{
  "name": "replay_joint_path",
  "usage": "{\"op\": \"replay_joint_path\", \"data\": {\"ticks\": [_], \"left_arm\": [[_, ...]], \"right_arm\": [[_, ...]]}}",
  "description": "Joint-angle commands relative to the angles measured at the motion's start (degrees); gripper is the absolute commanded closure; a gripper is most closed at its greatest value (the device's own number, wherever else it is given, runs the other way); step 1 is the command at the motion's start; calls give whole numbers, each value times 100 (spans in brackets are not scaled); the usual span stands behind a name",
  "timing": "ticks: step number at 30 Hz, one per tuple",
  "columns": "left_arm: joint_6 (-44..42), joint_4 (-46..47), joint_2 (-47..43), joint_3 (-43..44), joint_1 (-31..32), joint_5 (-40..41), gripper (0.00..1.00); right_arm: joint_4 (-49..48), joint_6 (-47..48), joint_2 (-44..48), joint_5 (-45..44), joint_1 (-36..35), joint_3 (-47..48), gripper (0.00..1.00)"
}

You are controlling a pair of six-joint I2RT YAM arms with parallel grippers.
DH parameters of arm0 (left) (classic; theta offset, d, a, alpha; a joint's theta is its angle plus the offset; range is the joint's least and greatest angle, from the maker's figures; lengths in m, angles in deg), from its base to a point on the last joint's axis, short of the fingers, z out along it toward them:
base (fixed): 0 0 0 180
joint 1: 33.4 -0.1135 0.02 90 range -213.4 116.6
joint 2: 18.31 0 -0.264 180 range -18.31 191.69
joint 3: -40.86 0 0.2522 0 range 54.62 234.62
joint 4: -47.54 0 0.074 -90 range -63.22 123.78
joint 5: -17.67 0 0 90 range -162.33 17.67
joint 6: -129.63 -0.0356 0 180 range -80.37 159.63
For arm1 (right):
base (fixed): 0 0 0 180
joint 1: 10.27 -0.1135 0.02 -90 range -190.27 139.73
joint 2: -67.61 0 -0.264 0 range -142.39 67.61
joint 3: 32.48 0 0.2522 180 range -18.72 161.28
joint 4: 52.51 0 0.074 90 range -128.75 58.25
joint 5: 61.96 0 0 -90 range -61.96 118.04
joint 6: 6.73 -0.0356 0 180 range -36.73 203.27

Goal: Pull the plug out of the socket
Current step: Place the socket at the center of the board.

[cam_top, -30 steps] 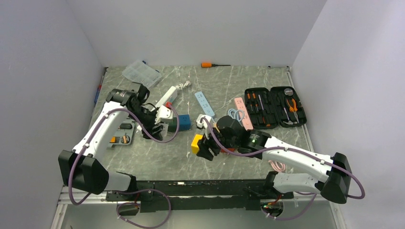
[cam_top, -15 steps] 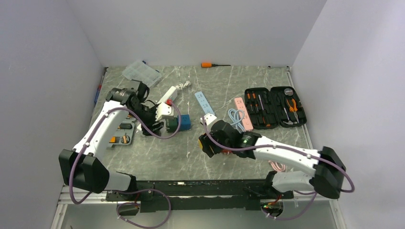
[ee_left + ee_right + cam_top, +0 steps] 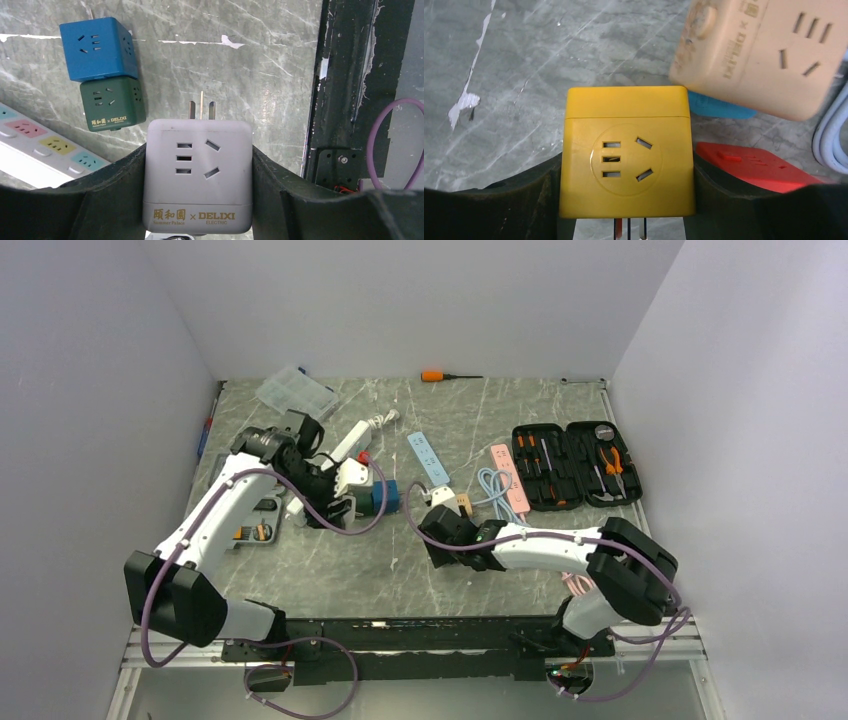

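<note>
- Left gripper (image 3: 198, 202) clamps the grey cube adapter (image 3: 197, 160) between its fingers, 3 prongs bare.
- Right gripper (image 3: 626, 202) clamps the yellow cube adapter (image 3: 626, 150) the same way.

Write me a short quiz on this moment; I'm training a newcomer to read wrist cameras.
1. True or false: the left gripper holds a red cube.
2. What colour is the cube in the right gripper? A blue, B yellow, C green.
3. Fill in: in the left wrist view, the blue cube touches a ___ cube.
Key: 1 false, it holds the grey cube; 2 B, the yellow cube; 3 green, the green cube.
</note>
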Motion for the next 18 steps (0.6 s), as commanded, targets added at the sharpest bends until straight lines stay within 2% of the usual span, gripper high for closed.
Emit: {"op": "replay_joint_path", "data": {"ticks": [1, 6, 11, 14, 18], "left_arm": [[76, 145, -187, -94, 55, -302, 96], [135, 297, -201, -242, 74, -346, 96], [430, 704, -259, -499, 324, -298, 97], [817, 1294, -397, -839, 748, -190, 97], [1197, 1716, -160, -1035, 1385, -366, 97]], "right_arm": [[106, -708, 83, -816, 21, -37, 42], [46, -917, 714, -686, 20, -482, 18], [525, -1051, 1156, -743, 27, -259, 1], [1026, -1070, 1463, -993, 50, 196, 0], [1111, -749, 2114, -968, 189, 814, 0]]}}
